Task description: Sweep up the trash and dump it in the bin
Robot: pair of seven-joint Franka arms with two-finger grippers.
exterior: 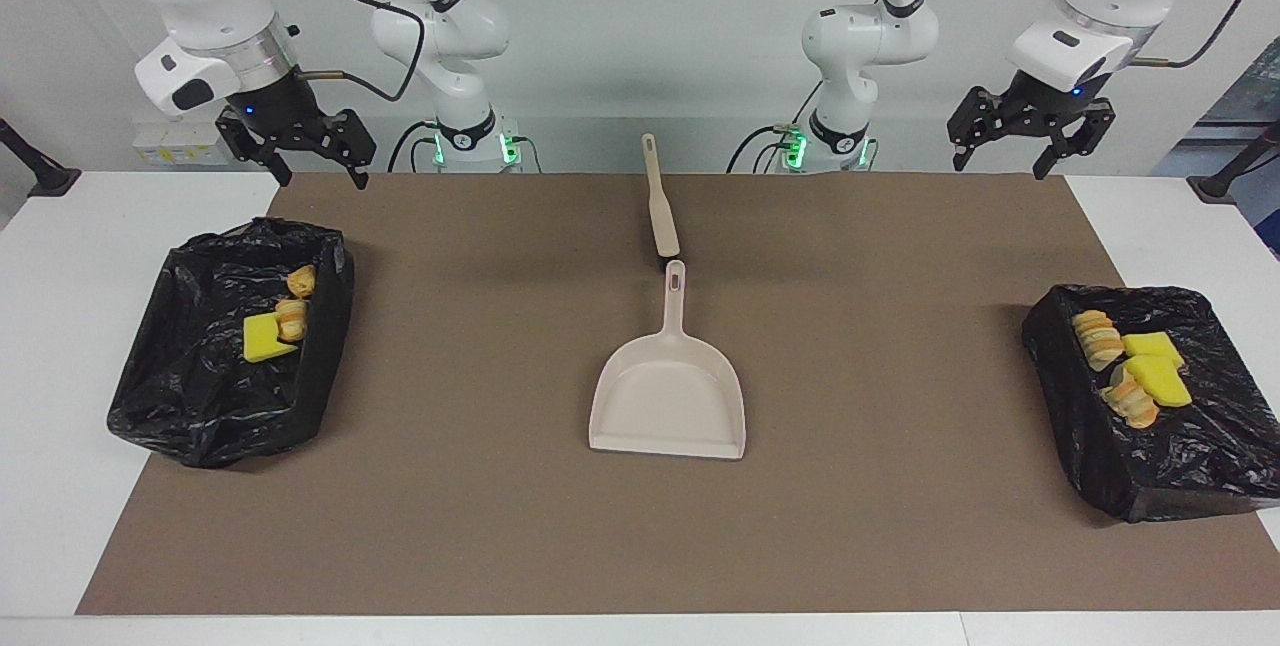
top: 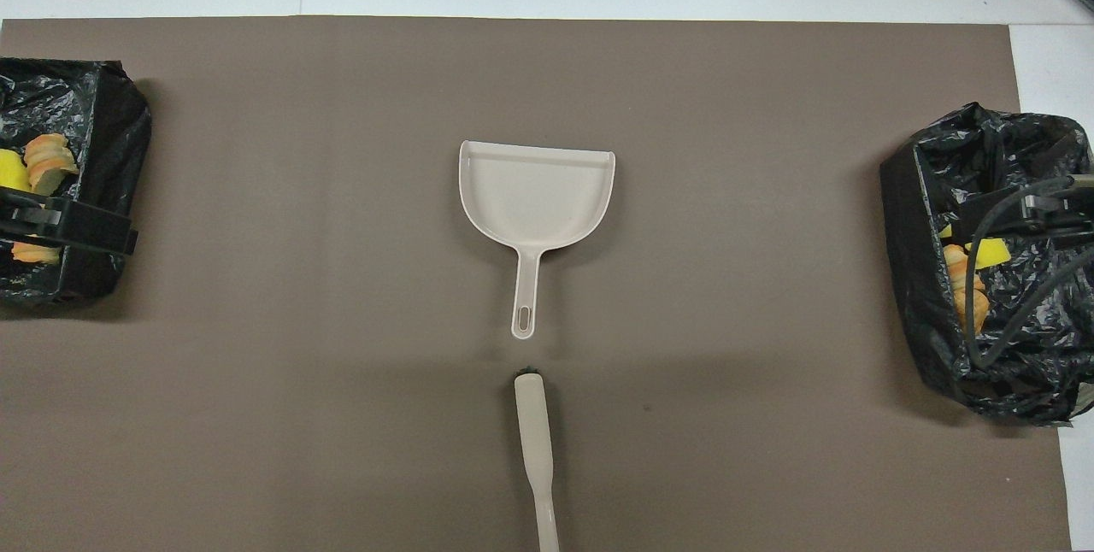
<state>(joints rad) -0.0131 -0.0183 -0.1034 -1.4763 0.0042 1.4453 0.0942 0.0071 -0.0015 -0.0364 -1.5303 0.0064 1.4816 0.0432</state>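
All the trash (exterior: 1135, 366) already lies in the two black-bagged bins (exterior: 1200, 466); my left gripper (exterior: 1028, 141) and right gripper (exterior: 300, 148) hang wide open, empty; dustpan (exterior: 668, 404) sits mid-mat, brush (exterior: 660, 206) at its twelve o'clock; I should stay clear.

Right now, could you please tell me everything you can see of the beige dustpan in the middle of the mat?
The beige dustpan looks like smooth moulded plastic: a shallow, empty pan with raised side walls, a straight open lip and a slim handle ending in a hanging slot. It lies flat, open side up, mid-mat on the brown mat, handle toward the robots and lip away from them. The brush lies just past the handle tip, in line with it, a small gap between them. Only the mat touches it.
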